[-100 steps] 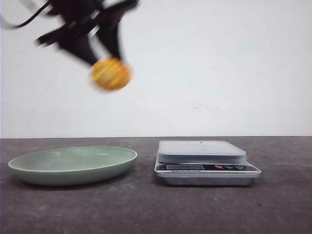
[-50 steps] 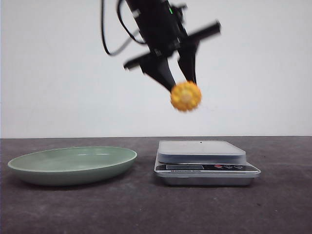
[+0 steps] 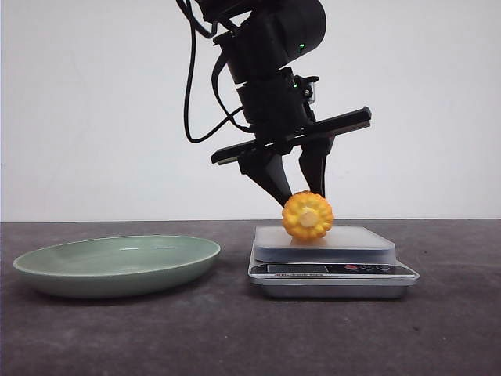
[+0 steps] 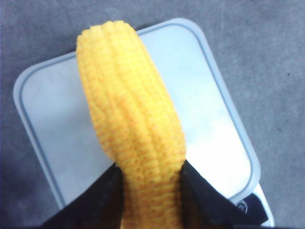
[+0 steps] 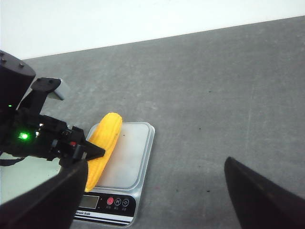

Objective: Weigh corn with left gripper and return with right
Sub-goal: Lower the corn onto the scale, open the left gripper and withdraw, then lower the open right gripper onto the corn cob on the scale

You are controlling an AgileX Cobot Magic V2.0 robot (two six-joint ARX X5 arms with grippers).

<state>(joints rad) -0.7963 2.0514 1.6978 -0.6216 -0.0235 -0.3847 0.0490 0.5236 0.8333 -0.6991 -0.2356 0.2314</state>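
Note:
The corn (image 3: 308,215), an orange-yellow cob with a pale cut end facing the camera, lies low on the silver scale's white platform (image 3: 352,244) and appears to touch it. My left gripper (image 3: 303,197) comes down from above and is shut on the corn. In the left wrist view the two black fingers (image 4: 102,198) clamp the cob (image 4: 131,119) over the platform (image 4: 52,124). My right gripper (image 5: 152,200) is open and empty, high above the table to the right of the scale (image 5: 133,162). The corn (image 5: 106,140) also shows in that view.
A pale green plate (image 3: 117,262) sits empty on the dark table to the left of the scale. The scale's display and buttons (image 3: 329,269) face the front. A white wall stands behind.
My left gripper has carried the corn from high over the plate rightward and down onto the scale platform. The grip stays shut.

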